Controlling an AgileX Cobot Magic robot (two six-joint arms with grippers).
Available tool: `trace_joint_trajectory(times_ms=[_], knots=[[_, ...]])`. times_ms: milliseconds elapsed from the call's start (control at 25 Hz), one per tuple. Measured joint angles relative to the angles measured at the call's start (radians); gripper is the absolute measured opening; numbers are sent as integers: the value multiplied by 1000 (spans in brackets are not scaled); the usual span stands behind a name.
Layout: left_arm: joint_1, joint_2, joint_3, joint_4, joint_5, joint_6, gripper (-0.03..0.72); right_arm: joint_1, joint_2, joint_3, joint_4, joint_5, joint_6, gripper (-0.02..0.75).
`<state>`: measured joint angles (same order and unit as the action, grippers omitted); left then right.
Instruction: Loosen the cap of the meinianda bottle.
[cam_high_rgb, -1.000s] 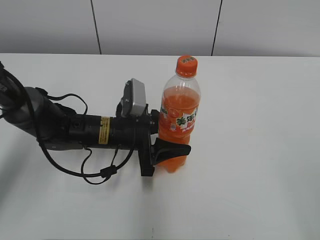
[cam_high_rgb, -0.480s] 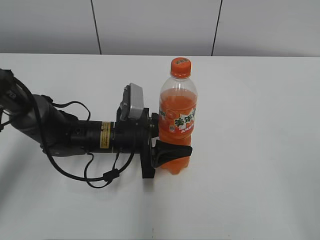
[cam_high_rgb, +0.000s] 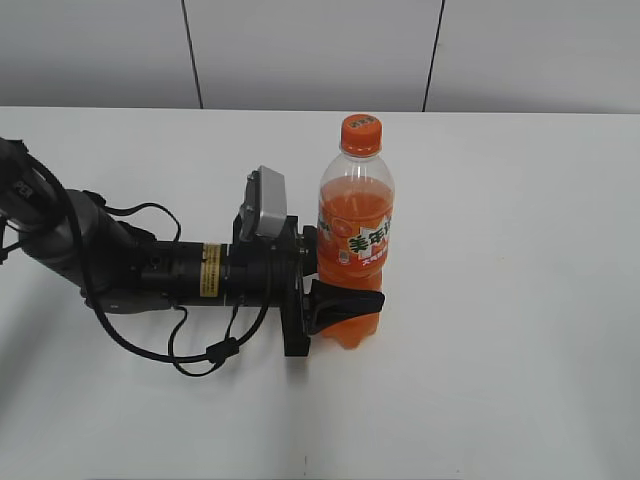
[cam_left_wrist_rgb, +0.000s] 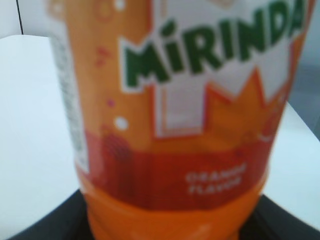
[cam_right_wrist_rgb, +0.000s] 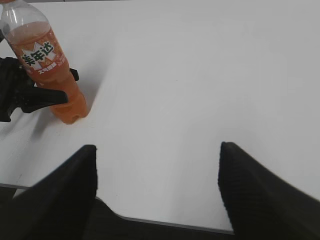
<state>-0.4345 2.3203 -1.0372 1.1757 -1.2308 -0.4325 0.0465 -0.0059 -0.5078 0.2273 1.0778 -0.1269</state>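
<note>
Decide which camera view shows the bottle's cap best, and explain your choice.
The exterior view: the cap is whole and unobstructed atop the meinianda bottle. The left wrist view shows only the label, and the right wrist view crops the bottle's top.

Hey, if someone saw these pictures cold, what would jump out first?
The tall clear plastic bottle of orange soda stands upright mid-table, its small orange screw cap on. The black left gripper clamps its lower body from the left side. The right gripper hangs open over bare white table, away from the bottle.
</note>
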Motion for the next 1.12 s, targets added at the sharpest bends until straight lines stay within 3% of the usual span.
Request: trace_joint_trajectory(times_ms=[1120], knots=[[0, 0, 0, -1, 0, 3, 397, 0, 0, 0, 1, -3, 8, 564]])
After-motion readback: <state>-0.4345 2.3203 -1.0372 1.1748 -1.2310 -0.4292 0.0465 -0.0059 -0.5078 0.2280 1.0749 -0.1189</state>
